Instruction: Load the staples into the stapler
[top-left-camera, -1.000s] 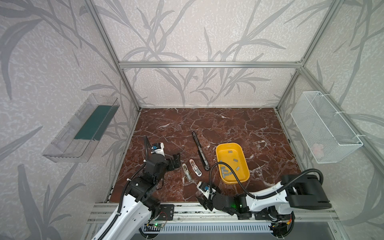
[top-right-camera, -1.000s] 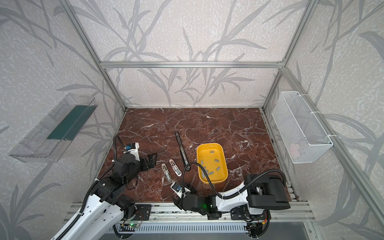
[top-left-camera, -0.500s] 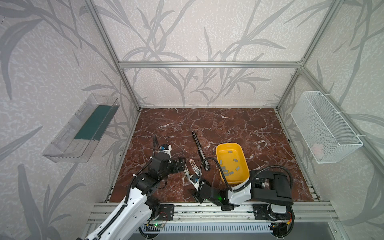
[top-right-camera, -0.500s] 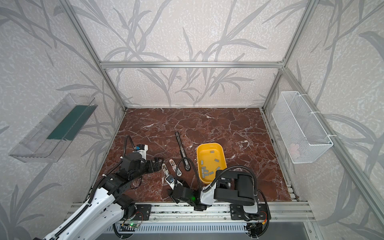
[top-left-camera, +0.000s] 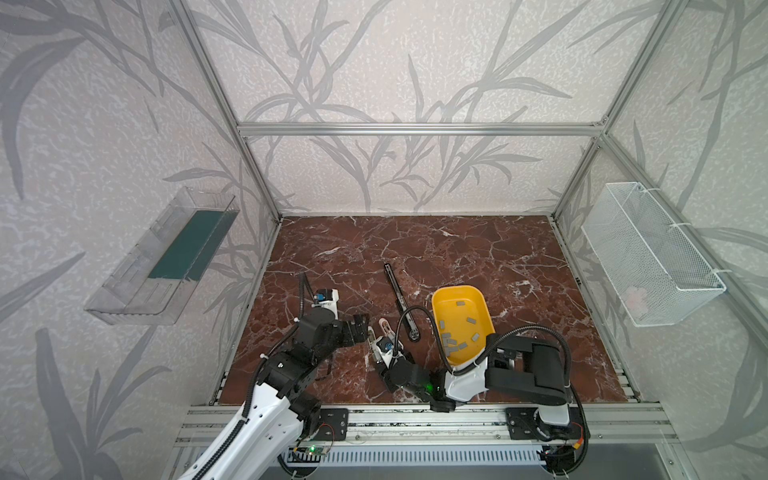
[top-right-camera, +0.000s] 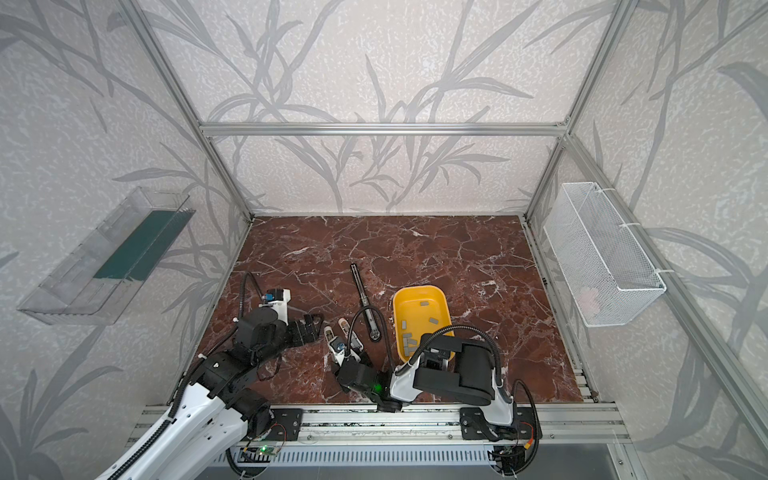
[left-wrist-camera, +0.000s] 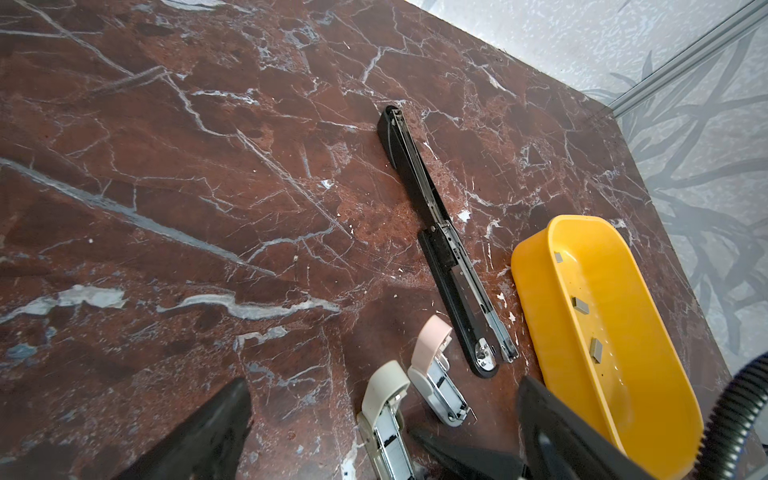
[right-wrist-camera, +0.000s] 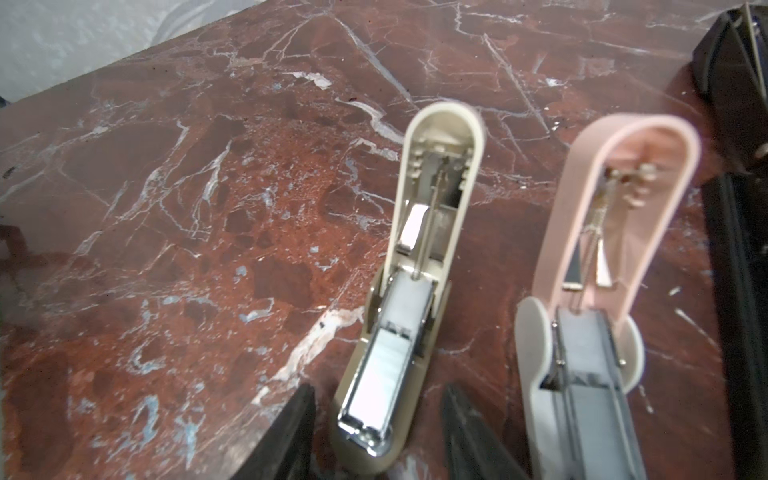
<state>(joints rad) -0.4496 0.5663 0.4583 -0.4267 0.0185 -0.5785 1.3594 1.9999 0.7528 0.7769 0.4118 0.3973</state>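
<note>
Three staplers lie open on the marble. My right gripper (right-wrist-camera: 376, 436) is open, and its fingers (right-wrist-camera: 291, 436) straddle the front end of the beige stapler (right-wrist-camera: 415, 291) with a gap on each side. The pink stapler (right-wrist-camera: 598, 291) lies right beside it. The long black stapler (left-wrist-camera: 440, 245) lies beyond them. The staples (left-wrist-camera: 579, 305), small grey strips, lie scattered in the yellow tray (top-left-camera: 455, 288). My left gripper (left-wrist-camera: 382, 440) is wide open and hovers just left of the beige stapler (left-wrist-camera: 384, 399), holding nothing. In a top view it is the left gripper (top-left-camera: 362, 328).
A white wire basket (top-left-camera: 648, 257) hangs on the right wall and a clear shelf (top-left-camera: 166, 257) on the left wall. The right arm's cable loops over the near end of the black stapler (top-left-camera: 400, 299). The aluminium rail (top-left-camera: 415, 415) runs along the front edge.
My right arm has swung left from in front of the tray to the beige stapler, and its jaws have narrowed around it. My left gripper has barely moved.
</note>
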